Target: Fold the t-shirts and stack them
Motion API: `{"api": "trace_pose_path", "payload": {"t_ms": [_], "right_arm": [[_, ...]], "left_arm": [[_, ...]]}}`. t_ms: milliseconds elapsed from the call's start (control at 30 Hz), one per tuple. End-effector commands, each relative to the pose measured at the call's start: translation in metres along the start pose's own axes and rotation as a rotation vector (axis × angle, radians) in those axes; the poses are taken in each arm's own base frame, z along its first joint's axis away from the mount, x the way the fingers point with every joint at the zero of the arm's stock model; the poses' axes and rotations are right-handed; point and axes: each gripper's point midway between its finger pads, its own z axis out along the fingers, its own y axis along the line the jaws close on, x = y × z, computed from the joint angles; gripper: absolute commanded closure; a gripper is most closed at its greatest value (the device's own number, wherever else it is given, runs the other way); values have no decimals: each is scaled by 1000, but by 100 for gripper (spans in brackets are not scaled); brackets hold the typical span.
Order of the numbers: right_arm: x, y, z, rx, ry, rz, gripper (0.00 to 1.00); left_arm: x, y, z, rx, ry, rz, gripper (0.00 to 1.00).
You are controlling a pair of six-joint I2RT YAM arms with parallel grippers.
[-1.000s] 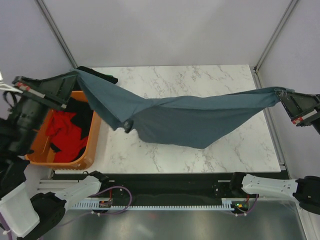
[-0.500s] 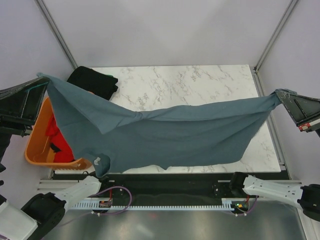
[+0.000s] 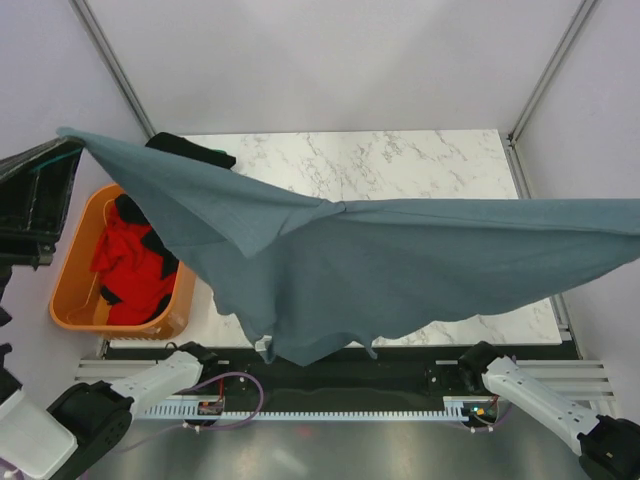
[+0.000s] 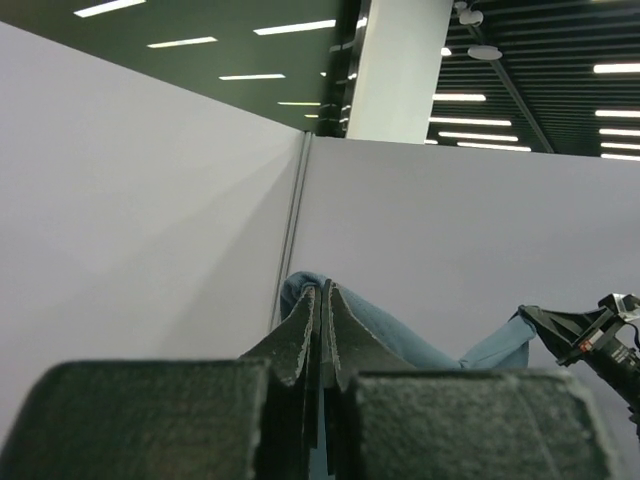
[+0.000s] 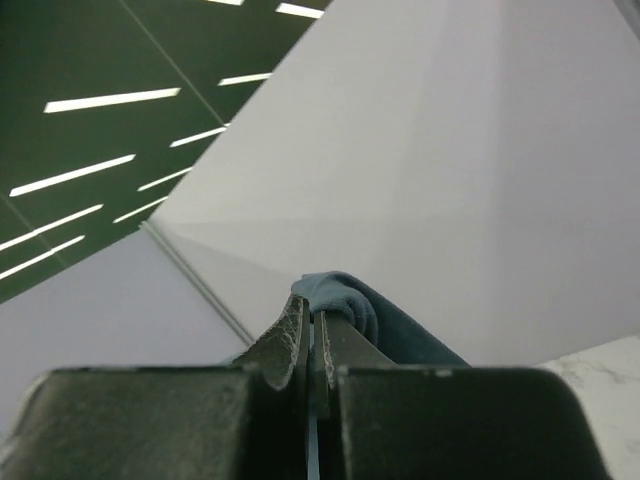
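A slate blue-grey t-shirt (image 3: 400, 270) hangs stretched in the air across the whole table, sagging lowest near the front edge. My left gripper (image 3: 68, 148) is raised at the far left and shut on one end of the shirt; the left wrist view shows its tips (image 4: 322, 292) pinching the blue cloth (image 4: 380, 325). My right gripper (image 5: 310, 305) is shut on the other end (image 5: 350, 300), and it is outside the top view past the right edge. A black t-shirt (image 3: 190, 150) lies at the table's back left. Red cloth (image 3: 125, 265) lies in the basket.
An orange plastic basket (image 3: 70, 300) stands left of the marble table (image 3: 420, 165), holding red and black cloth. Grey enclosure walls and frame posts (image 3: 112, 65) surround the table. The right arm's gripper (image 4: 590, 335) shows small in the left wrist view.
Both grippers have moved up and apart, pulling the shirt wider and flatter. The right gripper has gone out of the top view. The shirt's lower edge now reaches the table's front edge.
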Motion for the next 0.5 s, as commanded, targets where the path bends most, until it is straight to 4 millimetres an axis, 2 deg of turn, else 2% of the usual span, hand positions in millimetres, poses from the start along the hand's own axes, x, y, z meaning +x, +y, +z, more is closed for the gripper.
{"api": "trace_pose_path", "payload": {"t_ms": [0,33,67,133,167,200,233,267,300,333,367,400,433,467], "right_arm": [[62,-39,41,222,121,-184,99],[85,-50,54,279,163,-232,99],[101,-73,61,389,171,-295,98],[141,-101,77,520,222,-405,99],[157,-123,79,619,225,-479,100],[171,-135,84,673,231,-523,100],[204,-150,96,725,283,-607,100],[221,-164,101,779,298,-676,100],[234,-181,109,826,319,-732,100],[275,-211,124,886,402,-825,100],[291,-232,131,933,428,-854,100],[299,-266,139,1005,444,-873,100],[346,-312,145,1057,565,-915,100],[357,-329,156,1074,592,-897,85]], "left_arm": [[26,38,46,-72,3,58,98],[39,48,55,-92,24,58,98],[61,66,70,-127,64,64,98],[100,93,89,-179,130,63,98],[130,117,103,-233,179,71,98],[161,138,107,-282,231,74,98],[180,154,113,-314,250,81,98],[220,191,120,-412,307,101,98],[252,215,120,-461,365,106,98],[280,248,120,-521,414,117,98],[312,273,115,-574,485,87,98],[379,319,113,-636,611,40,98],[403,358,102,-705,665,4,98],[442,372,80,-740,803,-102,93]]}}
